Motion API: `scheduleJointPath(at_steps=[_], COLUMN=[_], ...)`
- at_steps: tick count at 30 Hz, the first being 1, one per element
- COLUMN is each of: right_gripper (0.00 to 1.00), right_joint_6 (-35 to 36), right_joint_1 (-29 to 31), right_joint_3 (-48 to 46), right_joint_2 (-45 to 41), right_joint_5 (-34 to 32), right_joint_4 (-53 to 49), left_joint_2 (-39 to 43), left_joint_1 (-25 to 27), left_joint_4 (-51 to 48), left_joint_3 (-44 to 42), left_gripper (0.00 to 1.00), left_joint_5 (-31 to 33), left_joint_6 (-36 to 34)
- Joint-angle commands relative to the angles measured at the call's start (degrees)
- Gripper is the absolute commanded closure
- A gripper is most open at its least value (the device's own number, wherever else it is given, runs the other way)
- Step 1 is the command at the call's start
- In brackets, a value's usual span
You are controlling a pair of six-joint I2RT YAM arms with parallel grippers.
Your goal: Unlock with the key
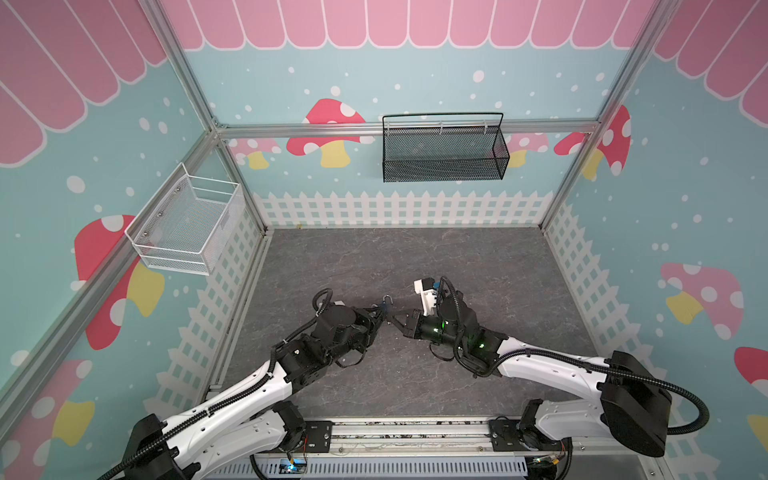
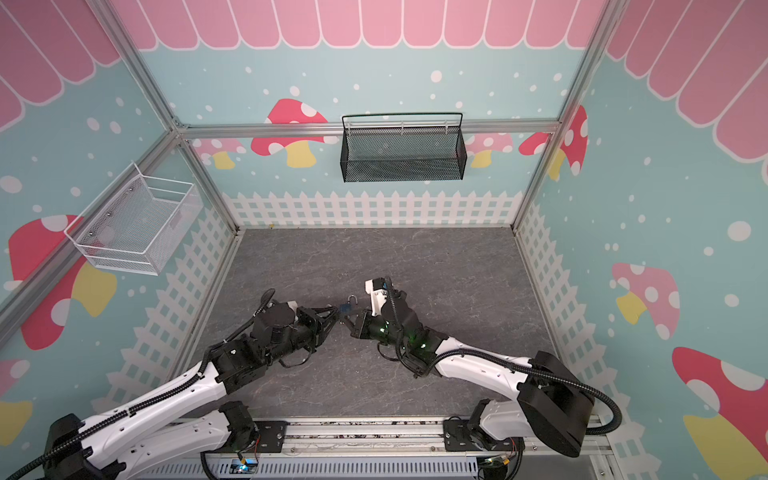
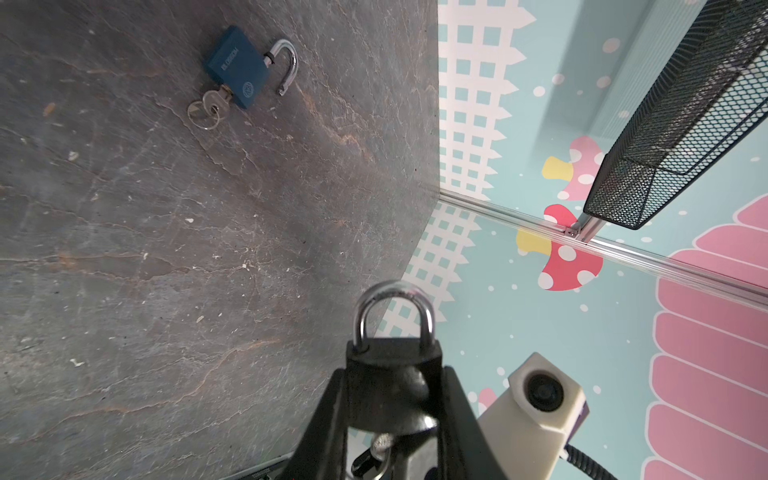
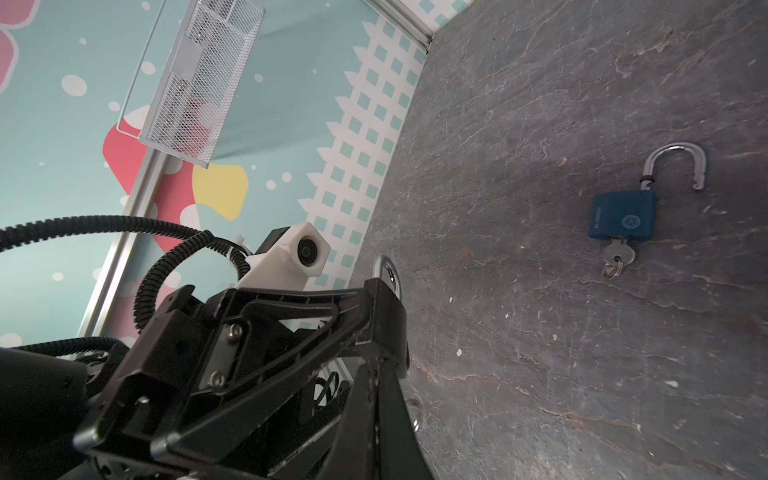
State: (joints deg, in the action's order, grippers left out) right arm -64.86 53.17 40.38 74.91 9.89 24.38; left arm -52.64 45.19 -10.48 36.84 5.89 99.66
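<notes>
Between the tips of my right gripper (image 4: 376, 370), pinched tight, is what looks like the key (image 3: 382, 442). It's right under the dark padlock (image 3: 392, 357) that my left gripper (image 3: 392, 386) is squeezing. The shackle (image 3: 392, 307) hasn't popped yet. I'd twist slowly and keep the left arm rigid. Beyond both, a blue padlock (image 3: 237, 66) lies already unlocked on the table (image 3: 166, 270).

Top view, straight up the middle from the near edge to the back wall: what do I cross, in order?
Arm mounting rail → left gripper holding the black padlock, level with right gripper pinching its key → open blue padlock on the table → black mesh basket.
</notes>
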Motion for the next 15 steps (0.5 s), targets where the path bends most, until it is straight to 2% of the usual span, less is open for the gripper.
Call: scheduleJointPath(at_steps=[1,6,12,15], right_gripper=[0.88,0.76,0.72,0.67], right_joint_6=[3.91,7.04,9.86,12.49], right_joint_1=[1.16,1.61,1.84,2.41], right_joint_3=[1.39,1.72,2.86,4.73], right_joint_2=[0.31,0.71,1.33,0.37], right_joint_5=[1.62,0.59,-0.14,-2.0], right_joint_4=[-5.15,-9.16,-10.03,-11.39], left_joint_2=[-0.03,0.0,-0.15,-0.15], left_joint_1=[-0.75,-1.2,-1.33,-1.33], left_joint_4=[0.98,-1.72,-3.0,-3.44], left_joint_3=[2.86,5.01,6.05,6.27], left_gripper=[1.0,1.0,1.0,1.0], left_joint_5=[3.62,4.25,4.09,4.01], left_joint_6=[-0.9,-3.0,-3.76,-4.1])
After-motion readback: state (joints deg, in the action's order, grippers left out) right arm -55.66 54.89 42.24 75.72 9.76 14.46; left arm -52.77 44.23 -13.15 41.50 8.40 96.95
